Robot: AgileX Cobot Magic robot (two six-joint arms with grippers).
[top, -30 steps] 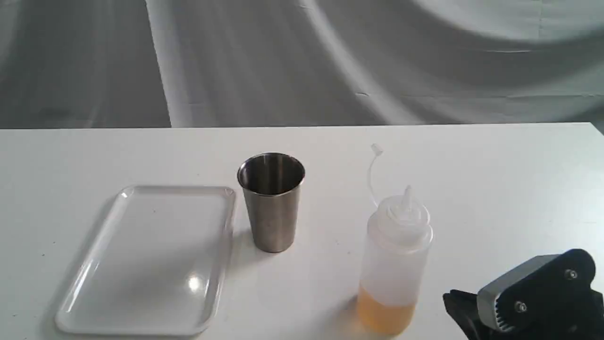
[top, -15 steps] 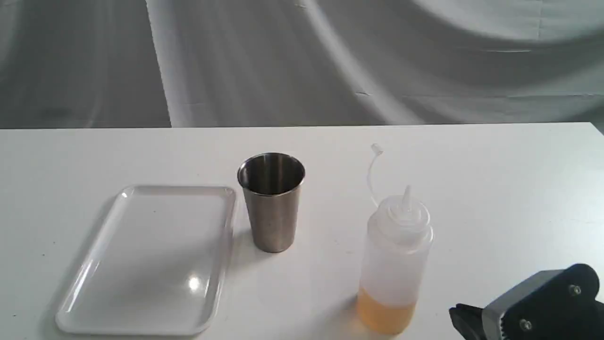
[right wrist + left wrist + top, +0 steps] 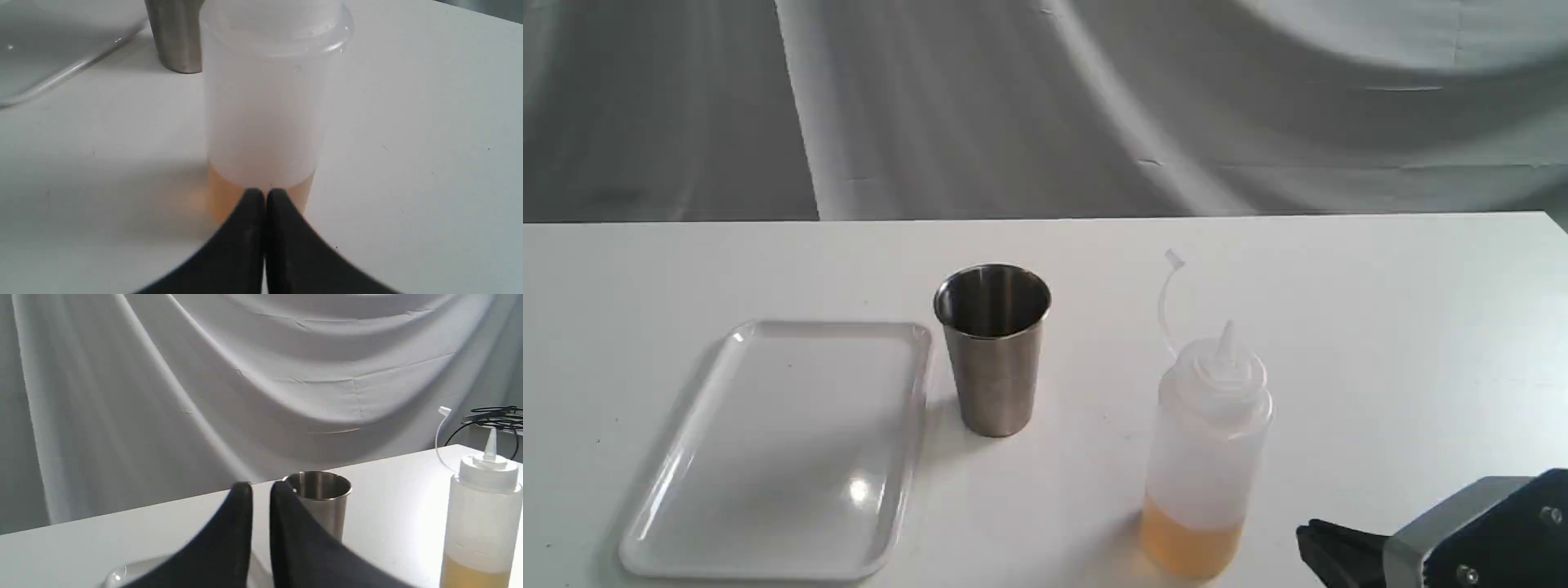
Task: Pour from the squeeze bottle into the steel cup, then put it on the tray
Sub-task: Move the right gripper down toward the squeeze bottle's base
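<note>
The squeeze bottle (image 3: 1207, 441) stands upright on the table with amber liquid in its base, its cap strap curling up from the nozzle. My right gripper (image 3: 1308, 541) is shut and empty, low at the bottle's near right; in the right wrist view its tips (image 3: 265, 192) point at the bottle (image 3: 261, 102) just short of it. The steel cup (image 3: 994, 351) stands left of the bottle, and the white tray (image 3: 768, 449) lies flat left of the cup. My left gripper (image 3: 260, 488) is empty, its fingers nearly together, with the cup (image 3: 327, 498) beyond them; the exterior view does not show it.
The white table (image 3: 1380, 327) ends at a far edge against a grey draped cloth (image 3: 1013, 106). Black cables (image 3: 494, 416) lie beyond the table's far corner behind the bottle (image 3: 482, 522). A corner of the tray (image 3: 122, 573) shows beneath my left fingers.
My right gripper has barely moved. Bottle, cup and tray have not moved.
</note>
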